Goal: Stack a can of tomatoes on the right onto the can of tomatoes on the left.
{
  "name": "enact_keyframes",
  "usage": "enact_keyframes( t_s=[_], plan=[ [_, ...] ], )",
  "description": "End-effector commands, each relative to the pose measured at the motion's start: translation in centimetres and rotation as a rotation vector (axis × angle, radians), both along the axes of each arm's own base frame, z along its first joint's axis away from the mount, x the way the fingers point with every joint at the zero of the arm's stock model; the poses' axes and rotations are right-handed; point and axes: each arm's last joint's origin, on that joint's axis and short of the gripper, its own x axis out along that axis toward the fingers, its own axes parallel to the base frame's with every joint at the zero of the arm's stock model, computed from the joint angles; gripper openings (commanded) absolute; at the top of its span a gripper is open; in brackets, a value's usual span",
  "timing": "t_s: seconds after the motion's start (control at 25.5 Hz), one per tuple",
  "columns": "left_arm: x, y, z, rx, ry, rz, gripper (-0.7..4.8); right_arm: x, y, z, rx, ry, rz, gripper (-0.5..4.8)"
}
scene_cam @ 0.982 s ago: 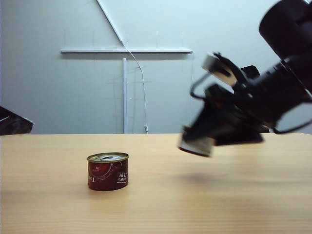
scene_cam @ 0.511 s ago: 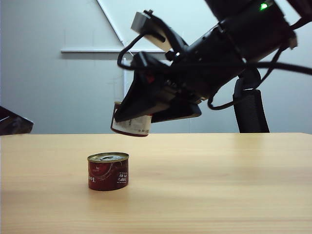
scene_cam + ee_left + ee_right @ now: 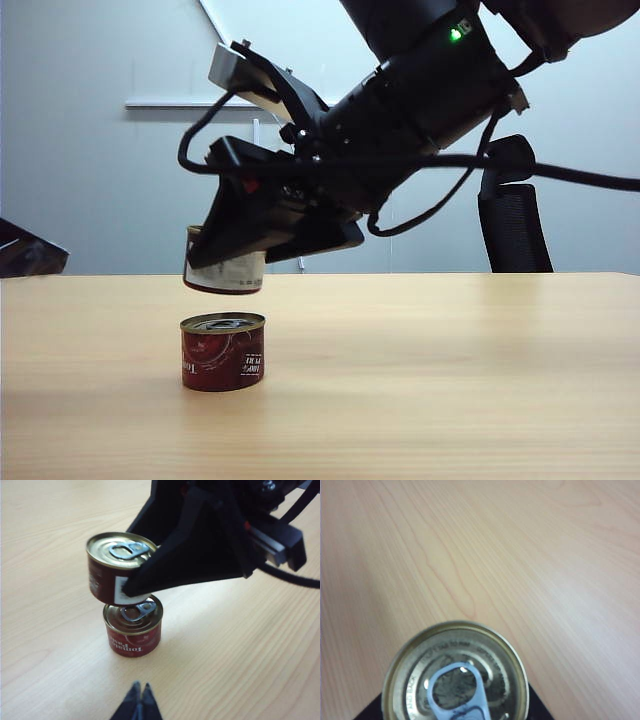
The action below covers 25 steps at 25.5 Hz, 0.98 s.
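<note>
Left end effector (image 3: pixel 139 700): parked low at the desk's left side, well short of both cans; its two fingertips are pressed together with nothing between them.
Lower tomato can (image 3: pixel 222 351): upright on the desk (image 3: pixel 450 380), left of centre, pull-tab lid up and bare, sealed.
Carried tomato can (image 3: pixel 224 262): clamped in the right end effector (image 3: pixel 240 255), hanging just above the lower can with a thin gap showing, not touching.
Key relation: lower can lies straight below the carried one; in the exterior view the carried can sits a shade to the left and looks slightly tilted, its axis close to vertical.
Right end effector: reaches across from the right, jaws held apart by the can's width.
Nearer arm: right, already over the target.
Next move, as judged: level the can, centre it, then descend and release.
Contents: both lids closed, tabs intact; carried lid (image 3: pixel 455 675) shows at the bottom of the right wrist view.
</note>
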Motion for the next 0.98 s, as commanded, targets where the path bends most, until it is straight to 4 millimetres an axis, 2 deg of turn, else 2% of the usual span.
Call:
enact_keyframes(
  t_s=[0.04, 0.47, 0.59, 0.67, 0.71, 0.75, 0.79, 0.94, 0.98],
  plan=[
    [0.02, -0.01, 0.17, -0.007, -0.006, 0.0, -0.04, -0.13, -0.03, -0.21, -0.029, 0.019, 0.006, 0.0],
    [0.02, -0.01, 0.17, -0.007, -0.006, 0.0, -0.04, -0.31, 0.39, -0.55, -0.03, 0.021, 0.02, 0.0],
    [0.02, -0.01, 0.18, -0.007, -0.007, 0.0, -0.04, -0.52, 0.63, -0.82, -0.041, 0.024, 0.023, 0.68],
    [0.02, -0.01, 0.17, -0.007, -0.006, 0.0, -0.04, -0.49, 0.62, -0.82, -0.044, 0.02, 0.016, 0.69],
    [0.02, -0.01, 0.18, -0.007, -0.007, 0.0, -0.04, -0.46, 0.59, -0.82, -0.05, 0.015, 0.004, 0.95],
    [0.02, -0.01, 0.18, -0.007, -0.007, 0.0, -0.04, -0.43, 0.57, -0.82, -0.052, 0.012, -0.002, 1.45],
    [0.02, 0.0, 0.17, -0.007, -0.006, 0.0, -0.04, -0.43, 0.57, -0.82, -0.052, 0.012, -0.002, 2.3],
    [0.02, -0.01, 0.19, -0.007, -0.007, 0.001, -0.04, -0.44, 0.59, -0.79, -0.049, 0.011, 0.0, 4.79],
    [0.02, 0.0, 0.17, -0.007, -0.006, 0.001, -0.04, -0.42, 0.63, -0.69, -0.04, 0.006, 0.002, 4.79]
  ],
)
